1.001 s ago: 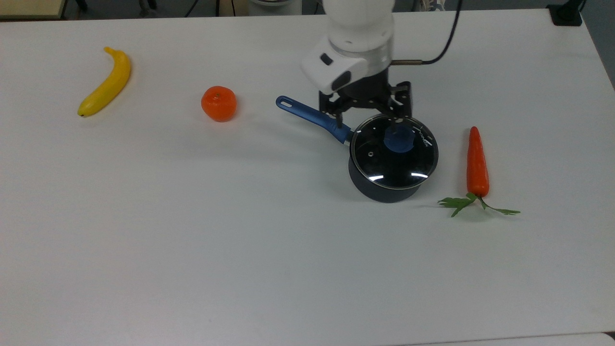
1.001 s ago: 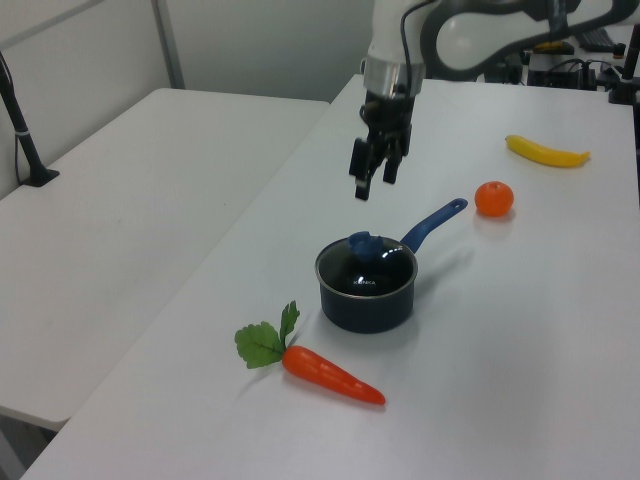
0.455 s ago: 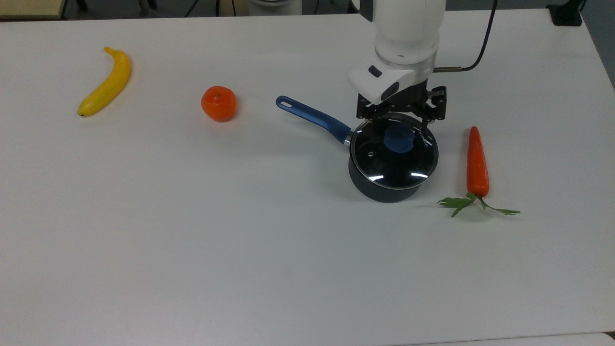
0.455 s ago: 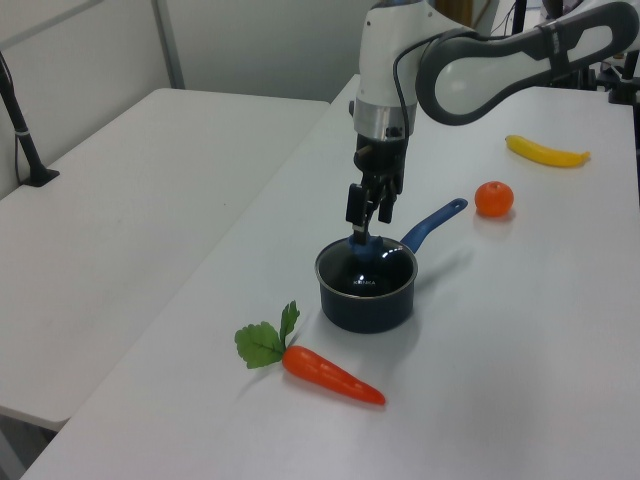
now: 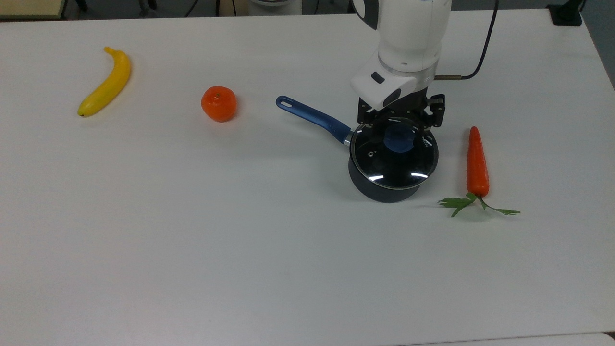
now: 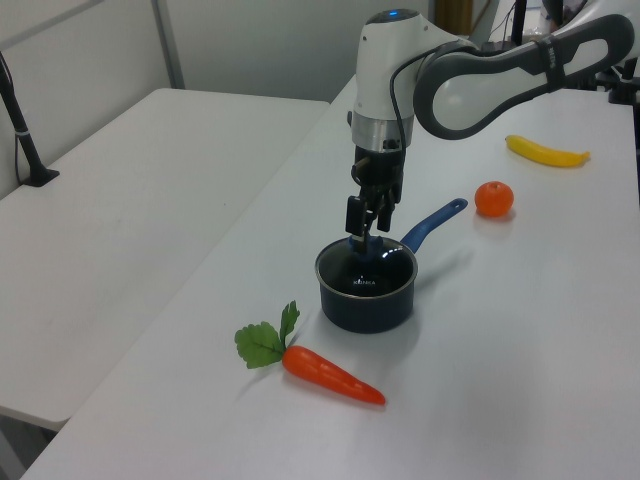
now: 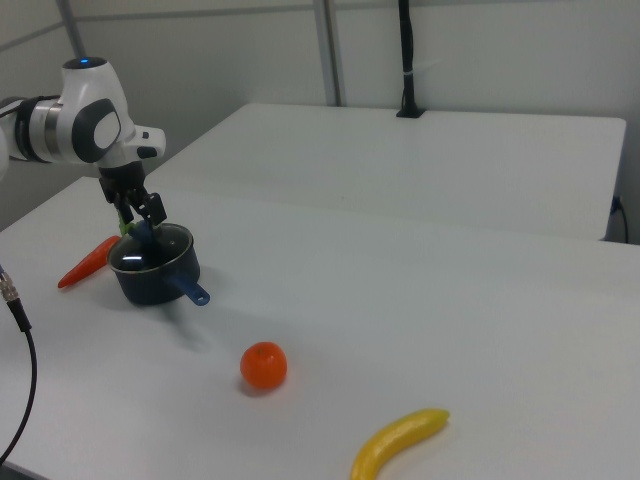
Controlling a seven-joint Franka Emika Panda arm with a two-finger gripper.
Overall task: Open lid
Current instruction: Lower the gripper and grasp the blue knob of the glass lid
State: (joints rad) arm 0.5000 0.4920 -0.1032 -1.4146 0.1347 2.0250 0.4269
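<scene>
— Where was the lid (image 5: 394, 156) at that moment?

— It sat flat on the saucepan (image 5: 384, 187), covering its whole mouth, with the blue knob (image 5: 399, 138) at its centre. The saucepan stood on the white tabletop (image 5: 240, 240), its blue handle (image 5: 312, 117) reaching toward the top view's upper left.

— And the hand (image 5: 400, 126)?

— Directly over the knob, pointing straight down from the white arm (image 5: 408, 43). In the top view the two fingers stood apart, one on each side of the knob. In the left view the fingertips (image 6: 357, 222) reached down to the knob's level. Whether they touched the knob, I could not tell.

— So the lid was not lifted?

— No, its metal rim lay level on the saucepan's edge in the top view, and in the right view the hand (image 7: 138, 213) hung just above the saucepan (image 7: 155, 270) with the lid in place.

— What else lay around the saucepan?

— A carrot (image 5: 477, 163) with green leaves lay near the saucepan on the top view's right, apart from it. An orange (image 5: 219, 103) lay beyond the handle's tip, on the top view's left of the saucepan, and a banana (image 5: 106, 84) lay farther that way, well apart from the saucepan.
</scene>
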